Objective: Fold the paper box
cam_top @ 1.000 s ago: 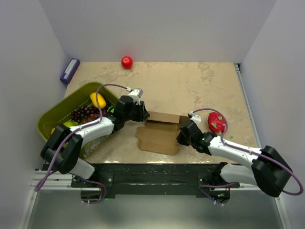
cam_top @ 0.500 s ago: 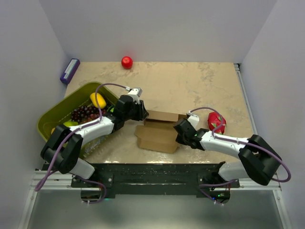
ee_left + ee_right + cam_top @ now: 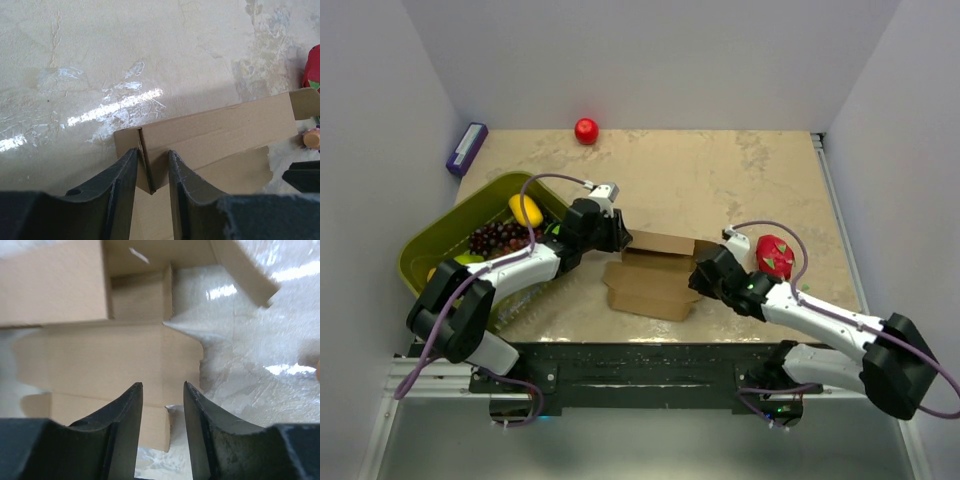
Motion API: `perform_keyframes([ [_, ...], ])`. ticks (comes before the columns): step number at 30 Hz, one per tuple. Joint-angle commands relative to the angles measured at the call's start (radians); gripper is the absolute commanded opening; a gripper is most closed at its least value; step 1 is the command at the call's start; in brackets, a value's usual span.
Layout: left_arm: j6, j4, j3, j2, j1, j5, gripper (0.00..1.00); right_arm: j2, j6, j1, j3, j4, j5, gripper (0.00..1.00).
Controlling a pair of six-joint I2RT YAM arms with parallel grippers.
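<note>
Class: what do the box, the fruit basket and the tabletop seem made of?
The paper box: thin brown cardboard, matte, with creases and cut flaps. The basket: probably plastic, olive-green with a smooth rim. The table: glossy, beige and marbled, showing glare; stone or laminate, unclear.

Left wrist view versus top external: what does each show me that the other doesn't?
Left wrist only: the left gripper clamped on a raised wall end of the paper box. Top external only: the green basket, the red round object and the purple item by the far edge. Both: the paper box lying on the table.
</note>
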Motion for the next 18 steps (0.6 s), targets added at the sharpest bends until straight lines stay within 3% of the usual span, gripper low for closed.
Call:
perform_keyframes([
  [1,0.033,-0.07,0.009,0.025,-0.004,0.002,0.35,-0.03,-0.068,-0.054,0.052,-0.02,0.021,0.38],
  [7,0.035,-0.073,0.015,0.023,-0.002,0.005,0.35,0.059,-0.13,-0.166,0.059,0.063,-0.016,0.12],
  [18,0.038,-0.078,0.017,0.02,-0.002,0.01,0.35,0.249,-0.203,-0.211,0.128,0.257,-0.073,0.05],
])
